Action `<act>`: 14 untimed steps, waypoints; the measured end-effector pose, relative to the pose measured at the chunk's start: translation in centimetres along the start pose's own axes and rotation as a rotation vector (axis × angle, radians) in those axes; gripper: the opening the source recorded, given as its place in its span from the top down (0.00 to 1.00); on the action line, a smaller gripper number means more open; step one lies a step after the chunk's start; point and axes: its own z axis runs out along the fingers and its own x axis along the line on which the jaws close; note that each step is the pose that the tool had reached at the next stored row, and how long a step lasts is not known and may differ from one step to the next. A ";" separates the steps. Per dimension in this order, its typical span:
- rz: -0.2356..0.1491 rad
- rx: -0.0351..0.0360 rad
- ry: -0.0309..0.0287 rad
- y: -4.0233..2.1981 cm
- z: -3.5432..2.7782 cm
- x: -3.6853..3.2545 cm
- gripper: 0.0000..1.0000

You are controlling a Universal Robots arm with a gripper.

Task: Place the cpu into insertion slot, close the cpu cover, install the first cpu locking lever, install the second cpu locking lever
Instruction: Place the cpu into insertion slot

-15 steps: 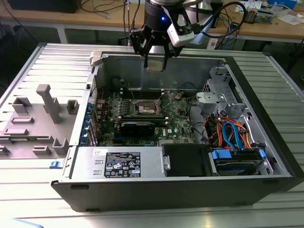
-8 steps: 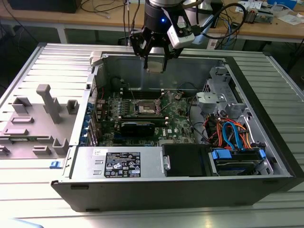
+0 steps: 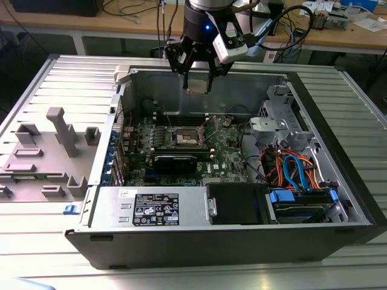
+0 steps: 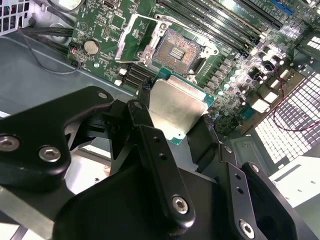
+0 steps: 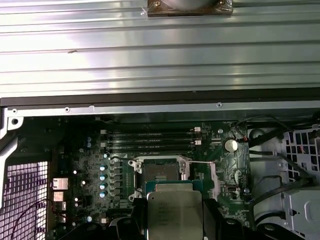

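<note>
My gripper (image 3: 198, 84) hangs above the open computer case, over the board inside it. It is shut on the cpu (image 4: 175, 107), a flat silver square pinched by its edges between the black fingers (image 4: 137, 115). The first wrist view also has the cpu (image 5: 172, 215) in it. The insertion slot (image 4: 177, 47) lies below on the green board with its dark centre bare. In the exterior view the slot (image 3: 186, 138) is lower than the gripper and about straight below it. The cpu cover (image 4: 125, 42) stands swung open beside the slot, and thin wire levers are raised next to it.
Long black memory slots (image 5: 150, 140) run beside the socket. A black card (image 3: 174, 162) sits just in front of it. Cables and drive bays (image 3: 296, 172) crowd the exterior view's right of the case. A grey fixture (image 3: 57, 145) stands on the table at the exterior view's left.
</note>
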 end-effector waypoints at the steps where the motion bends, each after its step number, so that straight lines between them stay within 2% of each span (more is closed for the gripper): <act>1: 0.000 0.0001 0.0000 -0.01 0.01 0.00 0.45; 14: 0.000 0.0005 0.0000 -0.23 0.27 -0.01 0.45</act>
